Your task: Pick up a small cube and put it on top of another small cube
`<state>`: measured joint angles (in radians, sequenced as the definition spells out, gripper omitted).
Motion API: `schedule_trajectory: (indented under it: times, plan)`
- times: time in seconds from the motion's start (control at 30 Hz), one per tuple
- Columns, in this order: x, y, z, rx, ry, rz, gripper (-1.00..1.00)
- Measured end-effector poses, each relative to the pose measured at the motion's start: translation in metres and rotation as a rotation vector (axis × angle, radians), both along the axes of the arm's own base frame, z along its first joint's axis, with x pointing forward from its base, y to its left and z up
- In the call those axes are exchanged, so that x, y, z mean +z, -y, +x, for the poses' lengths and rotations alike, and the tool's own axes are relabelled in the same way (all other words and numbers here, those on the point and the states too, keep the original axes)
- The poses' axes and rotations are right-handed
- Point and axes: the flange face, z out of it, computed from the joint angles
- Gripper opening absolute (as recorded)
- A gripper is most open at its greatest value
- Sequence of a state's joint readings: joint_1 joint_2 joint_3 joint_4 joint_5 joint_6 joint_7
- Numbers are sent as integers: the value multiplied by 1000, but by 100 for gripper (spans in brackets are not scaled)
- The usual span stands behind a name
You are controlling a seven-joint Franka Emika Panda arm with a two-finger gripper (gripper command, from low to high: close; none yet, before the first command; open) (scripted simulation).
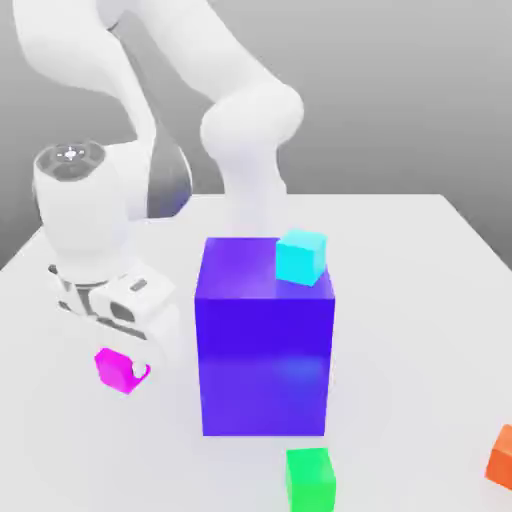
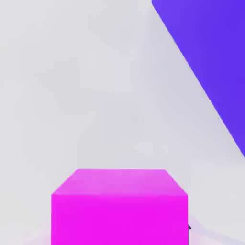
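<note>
Claw [image 1: 128, 368] sits low at the exterior view's lower left, right down at the pink cube [image 1: 116, 369], with a white fingertip showing against the cube's right side; it is holding the cube. The pink cube is held above the white desk [image 1: 420, 330], and in the hand view it [image 2: 119, 206] appears close up at the bottom centre. Right of it stands the big blue block [image 1: 265, 340], with a cyan cube [image 1: 300, 257] on its top right corner. The green cube [image 1: 310, 480] lies at bottom centre, just before the block. An orange cube [image 1: 502, 456] sits at the lower right edge.
</note>
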<state>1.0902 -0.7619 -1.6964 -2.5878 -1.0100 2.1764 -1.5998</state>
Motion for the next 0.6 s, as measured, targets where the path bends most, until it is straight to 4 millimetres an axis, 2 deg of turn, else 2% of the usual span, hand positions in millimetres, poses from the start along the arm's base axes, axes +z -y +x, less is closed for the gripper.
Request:
schedule_trajectory:
  times: [0.3,0.6]
  plan:
    - [29,6,-3,-101,-129,79,-100]
    - [58,4,11,-274,-199,127,-100]
